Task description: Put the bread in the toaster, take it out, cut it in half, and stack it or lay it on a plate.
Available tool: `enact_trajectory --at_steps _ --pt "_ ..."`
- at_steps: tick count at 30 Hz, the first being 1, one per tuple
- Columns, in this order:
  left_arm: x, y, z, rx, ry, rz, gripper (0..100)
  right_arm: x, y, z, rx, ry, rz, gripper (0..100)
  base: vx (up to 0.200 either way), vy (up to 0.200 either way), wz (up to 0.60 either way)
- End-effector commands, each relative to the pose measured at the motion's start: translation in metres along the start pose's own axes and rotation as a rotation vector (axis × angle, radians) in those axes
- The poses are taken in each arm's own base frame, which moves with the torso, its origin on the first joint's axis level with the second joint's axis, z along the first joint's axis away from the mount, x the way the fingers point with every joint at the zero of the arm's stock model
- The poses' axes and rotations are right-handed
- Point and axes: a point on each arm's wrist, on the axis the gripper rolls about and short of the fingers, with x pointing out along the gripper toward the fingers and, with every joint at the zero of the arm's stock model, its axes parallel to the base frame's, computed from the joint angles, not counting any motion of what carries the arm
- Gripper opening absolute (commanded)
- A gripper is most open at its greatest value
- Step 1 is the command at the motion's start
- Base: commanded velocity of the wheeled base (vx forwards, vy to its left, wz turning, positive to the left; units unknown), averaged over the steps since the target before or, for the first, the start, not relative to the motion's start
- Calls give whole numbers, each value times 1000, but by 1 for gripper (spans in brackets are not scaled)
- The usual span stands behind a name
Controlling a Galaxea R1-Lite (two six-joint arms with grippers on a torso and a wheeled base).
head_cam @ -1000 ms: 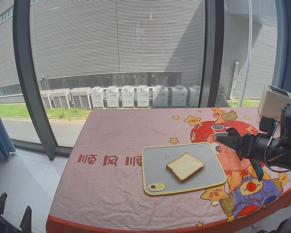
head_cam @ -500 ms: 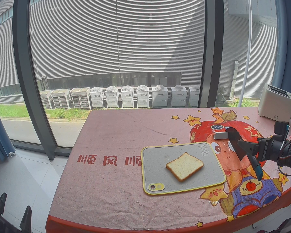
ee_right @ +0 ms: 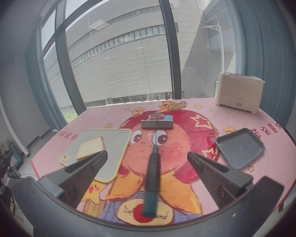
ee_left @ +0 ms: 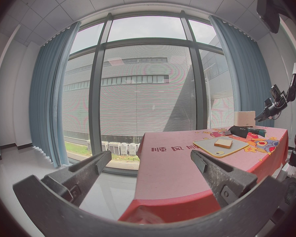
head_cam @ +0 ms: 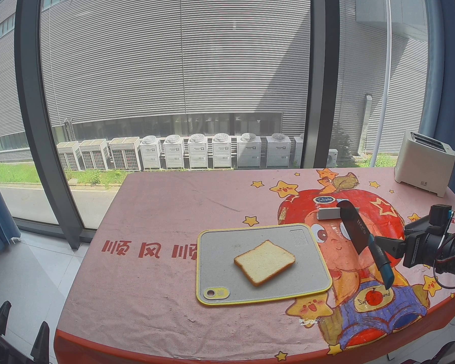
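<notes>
Pink table (head_cam: 162, 218): bread (head_cam: 264, 262) laid flat on board (head_cam: 217, 248), mid frame, likely for cutting. Knife (head_cam: 361, 233) set at right, handle toward right gripper (ee_right: 146, 156), spread, empty. Left gripper (ee_left: 151, 154) spread too.

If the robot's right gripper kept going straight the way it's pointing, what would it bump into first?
Most likely the knife. It lies straight ahead of the open right gripper, lined up between its fingers, with the handle end nearest. Height is hard to judge, so the gripper might pass just above it.
</notes>
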Motion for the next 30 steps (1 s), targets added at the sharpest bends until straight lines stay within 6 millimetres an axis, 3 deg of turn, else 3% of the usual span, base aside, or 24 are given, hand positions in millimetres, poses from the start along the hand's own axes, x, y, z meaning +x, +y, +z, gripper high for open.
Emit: enact_trajectory --at_steps 1,9,16,22,30 --pt "0 0 -5 0 0 1 100 2 -1 -6 0 27 -3 100 0 0 0" --pt "0 0 -5 0 2 0 100 19 0 -15 3 110 -5 100 0 0 0" --pt "0 0 -5 0 2 0 100 35 18 -17 -44 120 65 100 0 0 0" --pt "0 0 -5 0 2 0 100 54 23 -26 -67 123 3 100 0 0 0" --pt "0 0 -5 0 2 0 100 62 30 -37 -92 124 1 100 0 0 0"
